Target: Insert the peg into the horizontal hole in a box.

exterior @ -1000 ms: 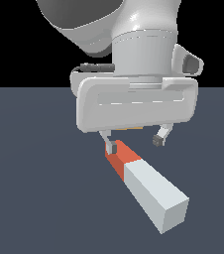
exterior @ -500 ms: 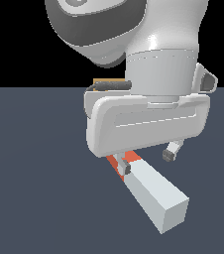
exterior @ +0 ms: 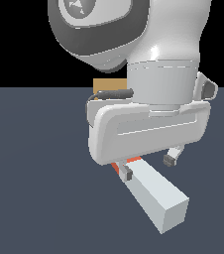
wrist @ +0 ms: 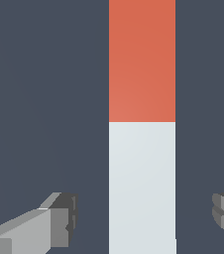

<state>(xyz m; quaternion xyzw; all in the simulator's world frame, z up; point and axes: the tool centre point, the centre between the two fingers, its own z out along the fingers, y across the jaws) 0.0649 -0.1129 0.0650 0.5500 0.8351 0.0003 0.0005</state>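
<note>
The peg (exterior: 156,194) lies flat on the floor (exterior: 34,173), its long axis running from the white end nearest the exterior camera to the red end toward the box (exterior: 109,85). The gripper (exterior: 148,166) straddles the peg's white part, fingers (wrist: 59,218) spread wide, touching neither side.

box (exterior: 109,84) mostly hidden, hole unseen

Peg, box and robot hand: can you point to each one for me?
peg (wrist: 141,183): wrist view, on its white part.
box (exterior: 109,84): exterior view, on the tan corner peeking out behind the arm.
gripper (exterior: 148,167): exterior view, midway between its fingertips.
</note>
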